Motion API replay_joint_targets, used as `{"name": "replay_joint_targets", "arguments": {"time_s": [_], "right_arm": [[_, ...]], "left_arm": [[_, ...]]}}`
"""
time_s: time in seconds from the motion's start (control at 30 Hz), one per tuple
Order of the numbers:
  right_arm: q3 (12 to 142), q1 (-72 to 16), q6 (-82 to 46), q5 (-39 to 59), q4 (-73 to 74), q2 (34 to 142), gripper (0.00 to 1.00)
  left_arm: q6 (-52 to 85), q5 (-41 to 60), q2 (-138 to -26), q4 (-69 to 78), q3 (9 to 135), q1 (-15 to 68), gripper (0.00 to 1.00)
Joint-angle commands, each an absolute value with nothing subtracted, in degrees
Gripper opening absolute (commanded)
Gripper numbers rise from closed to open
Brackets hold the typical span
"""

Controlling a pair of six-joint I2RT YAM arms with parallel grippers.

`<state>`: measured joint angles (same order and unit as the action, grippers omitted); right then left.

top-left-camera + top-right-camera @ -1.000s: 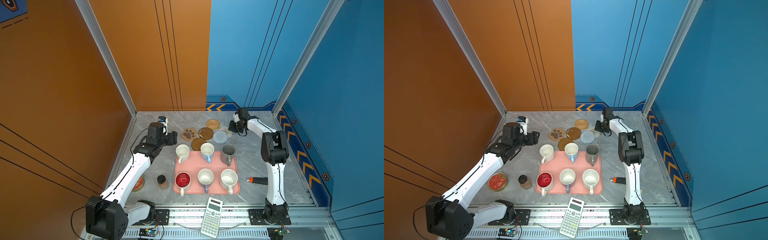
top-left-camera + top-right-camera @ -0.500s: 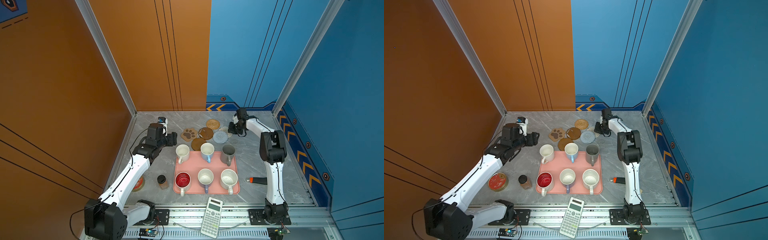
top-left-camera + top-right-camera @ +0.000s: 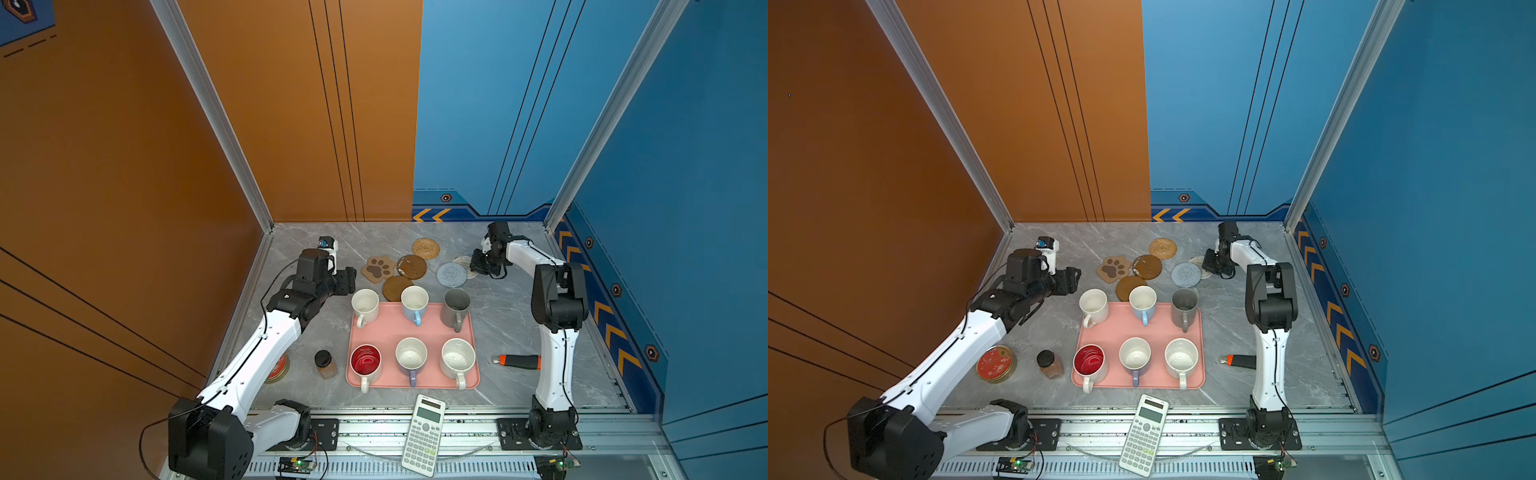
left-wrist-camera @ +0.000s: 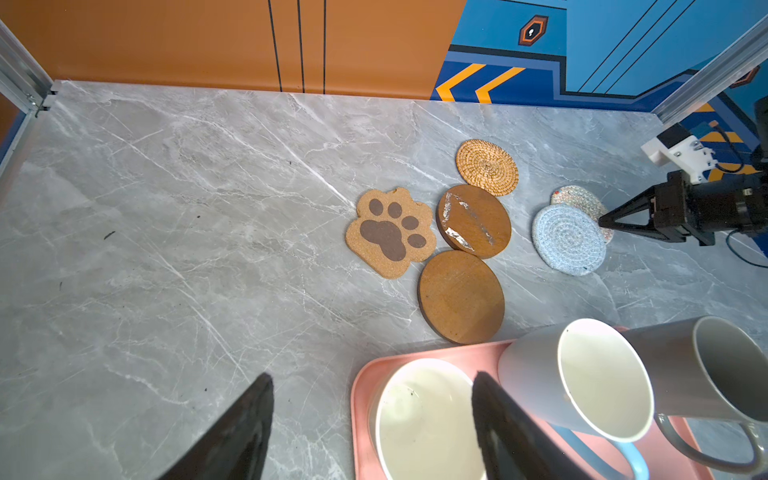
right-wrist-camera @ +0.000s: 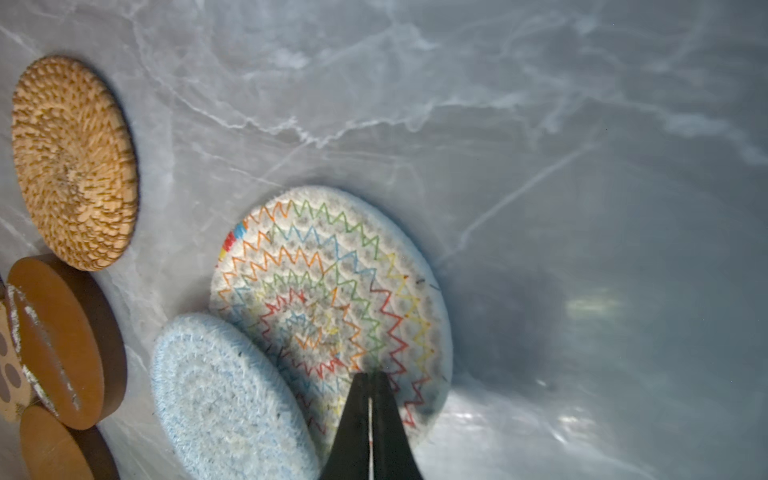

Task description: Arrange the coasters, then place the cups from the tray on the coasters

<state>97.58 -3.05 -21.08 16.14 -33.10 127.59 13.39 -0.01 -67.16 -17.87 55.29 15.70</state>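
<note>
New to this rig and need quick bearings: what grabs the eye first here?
A pink tray in the middle carries six mugs, among them a red-lined mug. Behind it cluster the coasters, including a paw-shaped coaster. Back right, the right claw, shut, has its tips over a rainbow-stitched white coaster.

Pincer (image 5: 371,377) is closed tight, tips over the zigzag-stitched whitish coaster (image 5: 332,266); blue knitted coaster (image 5: 220,395) overlaps its edge, rattan coaster (image 5: 70,162) upper left of frame.
</note>
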Motion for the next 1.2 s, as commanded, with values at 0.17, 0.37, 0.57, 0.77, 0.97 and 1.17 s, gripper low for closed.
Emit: {"name": "replay_joint_targets", "arguments": {"time_s": [0.17,0.37,0.57,0.77,0.97,1.17], "right_arm": [[93.8,-0.5,-21.0,11.3,-38.4,123.3,0.0],[92.4,0.2,-20.3,13.1,-37.7,121.1,0.0],[89.1,0.1,-22.2,18.7,-31.2,114.9,0.03],[86.9,0.0,-23.6,24.6,-28.7,112.3,0.24],[81.9,0.0,-25.2,27.9,-26.6,110.7,0.35],[75.9,0.2,-26.9,29.8,-22.4,109.7,0.35]], "left_arm": [[13.5,-1.2,-67.7,-18.7,56.6,17.7,0.75],[13.5,-1.4,-69.0,-18.7,57.5,19.3,0.75],[13.3,-1.8,-69.8,-18.7,58.4,20.9,0.75],[13.1,-2.2,-70.0,-18.7,58.6,21.9,0.75],[13.1,-2.1,-70.0,-18.7,58.6,22.4,0.75],[12.9,-2.1,-70.1,-18.7,60.4,22.7,0.75]]}}
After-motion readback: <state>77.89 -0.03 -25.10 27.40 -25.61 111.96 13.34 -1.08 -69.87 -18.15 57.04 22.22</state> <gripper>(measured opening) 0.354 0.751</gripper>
